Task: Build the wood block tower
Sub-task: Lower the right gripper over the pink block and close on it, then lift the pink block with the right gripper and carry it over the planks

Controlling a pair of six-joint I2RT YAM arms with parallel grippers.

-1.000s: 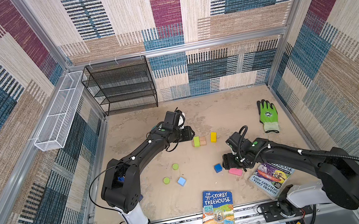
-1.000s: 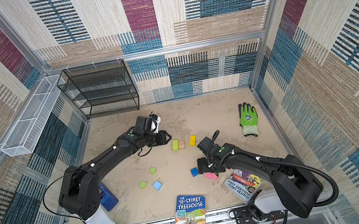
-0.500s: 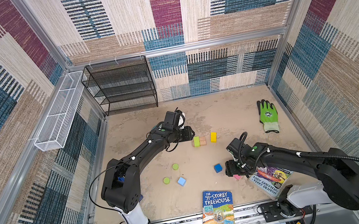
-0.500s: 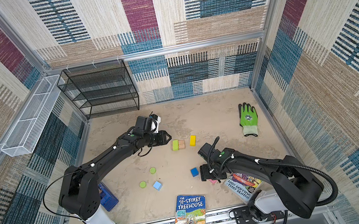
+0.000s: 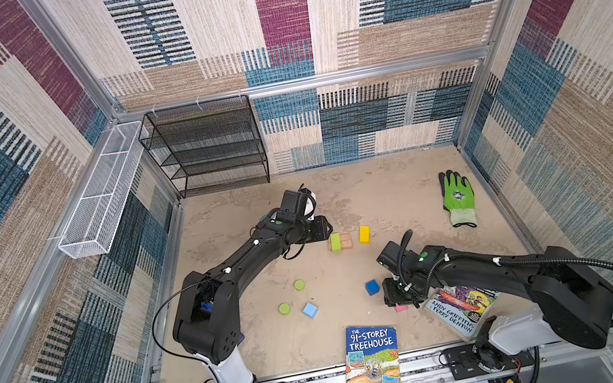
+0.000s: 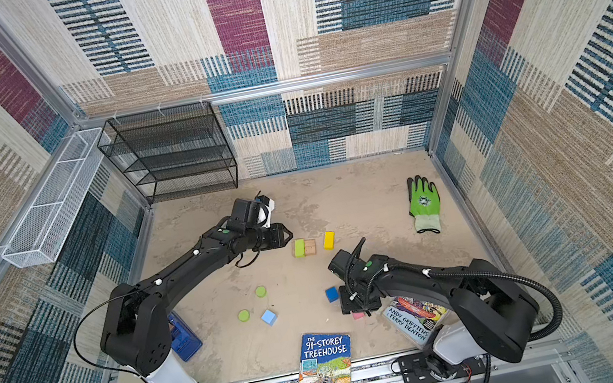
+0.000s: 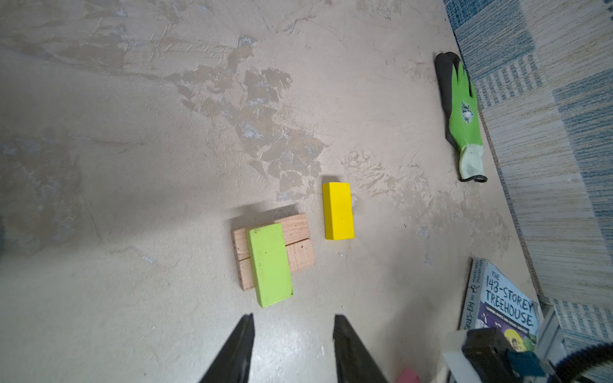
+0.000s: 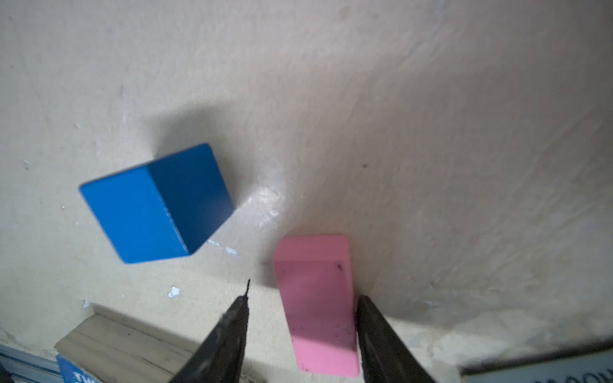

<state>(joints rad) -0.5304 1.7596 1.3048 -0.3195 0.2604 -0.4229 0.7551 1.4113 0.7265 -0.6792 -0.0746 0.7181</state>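
front bk "The 91-Storey Treehouse", Andy Griffiths & Terry Denton, 2nd bk "The 143-Storey Treehouse"

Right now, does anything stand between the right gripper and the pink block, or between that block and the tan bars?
Nothing before the pink block: the right gripper straddles it. Toward the tan bars, the dark-blue cube lies close beside the straight path; lifted, the block would likely clear it.

tan bars: bare wood, grain showing, matt | lime oblong: smooth paint, speckled | pink oblong: matt paint, scuffed | dark-blue cube: smooth satin paint | bench: rough, patchy, dull | glove: knit cloth, dark rubbery coating
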